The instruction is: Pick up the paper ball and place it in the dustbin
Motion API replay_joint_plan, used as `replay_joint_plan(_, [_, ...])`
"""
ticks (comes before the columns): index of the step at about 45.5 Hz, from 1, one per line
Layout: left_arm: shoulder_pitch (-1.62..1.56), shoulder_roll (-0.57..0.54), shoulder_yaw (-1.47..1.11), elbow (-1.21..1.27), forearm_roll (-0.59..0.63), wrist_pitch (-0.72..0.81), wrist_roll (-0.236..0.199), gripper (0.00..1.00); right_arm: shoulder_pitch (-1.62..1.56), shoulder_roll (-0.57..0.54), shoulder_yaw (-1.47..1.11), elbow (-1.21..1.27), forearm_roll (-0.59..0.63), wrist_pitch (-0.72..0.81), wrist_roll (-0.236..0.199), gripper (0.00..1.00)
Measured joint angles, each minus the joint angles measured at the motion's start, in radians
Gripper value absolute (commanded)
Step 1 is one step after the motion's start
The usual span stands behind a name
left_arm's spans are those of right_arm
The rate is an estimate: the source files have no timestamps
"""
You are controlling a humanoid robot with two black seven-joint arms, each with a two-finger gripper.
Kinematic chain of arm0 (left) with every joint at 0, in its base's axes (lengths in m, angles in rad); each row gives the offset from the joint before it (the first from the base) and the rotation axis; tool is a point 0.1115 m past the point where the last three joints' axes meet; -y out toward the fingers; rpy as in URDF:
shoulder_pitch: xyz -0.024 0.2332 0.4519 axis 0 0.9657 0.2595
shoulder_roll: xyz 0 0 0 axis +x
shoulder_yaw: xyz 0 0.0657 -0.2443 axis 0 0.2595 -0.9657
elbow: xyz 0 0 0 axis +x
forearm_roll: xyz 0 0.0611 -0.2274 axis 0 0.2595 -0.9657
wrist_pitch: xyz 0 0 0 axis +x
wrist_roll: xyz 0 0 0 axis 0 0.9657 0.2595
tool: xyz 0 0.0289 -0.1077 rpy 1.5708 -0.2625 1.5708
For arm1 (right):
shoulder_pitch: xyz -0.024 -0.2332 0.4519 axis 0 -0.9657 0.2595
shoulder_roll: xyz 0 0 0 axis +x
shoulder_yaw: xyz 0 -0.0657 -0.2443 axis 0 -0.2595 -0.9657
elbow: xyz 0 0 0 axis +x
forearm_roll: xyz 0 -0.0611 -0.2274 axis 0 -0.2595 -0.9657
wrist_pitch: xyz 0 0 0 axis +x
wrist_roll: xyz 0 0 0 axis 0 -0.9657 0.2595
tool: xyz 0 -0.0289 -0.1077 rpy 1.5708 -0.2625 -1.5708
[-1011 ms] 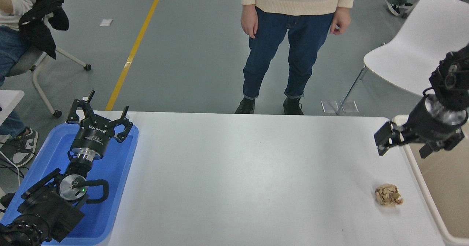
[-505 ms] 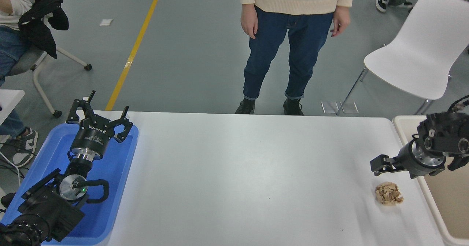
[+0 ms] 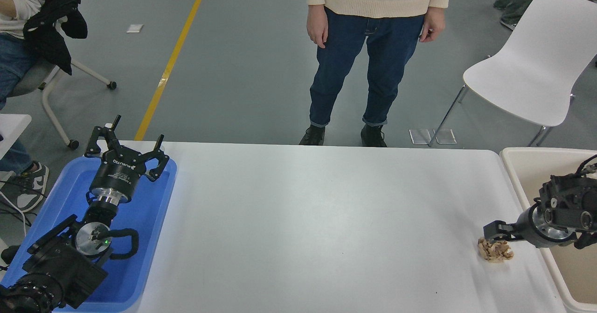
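The ball [image 3: 495,250] lies on the tabletop [image 3: 326,219] beside the bin [image 3: 515,163]. The right tool [image 3: 498,234] hovers just above it; whether open, I cannot tell. Center over it before squeezing.

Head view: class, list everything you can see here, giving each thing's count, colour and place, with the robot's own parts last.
paper ball: one, tan-brown, near right of the table, beside the dustbin
dustbin: one, cream-beige, off the table's right edge
table: one, white, centre
tray: one, blue, table's left end
chair: one, white, far right on the floor
floor line: one, yellow, far left
standing person: one, cream sweater, blue jeans, table's far side
left gripper: one, black, jaws spread, over the tray
right gripper: one, black, low over the paper ball
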Motion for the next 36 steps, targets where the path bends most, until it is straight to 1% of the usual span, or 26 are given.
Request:
replay_joint_plan(18, [0.0,0.0,0.0,0.0,0.0,0.0,-0.001,1.0,-0.037,0.001,0.064,-0.023,0.005,-0.012,0.0,1.0])
replay_joint_plan(36, [0.0,0.0,0.0,0.0,0.0,0.0,-0.001,1.0,-0.114,0.037,0.118,-0.107,0.005,-0.036,0.0,1.0])
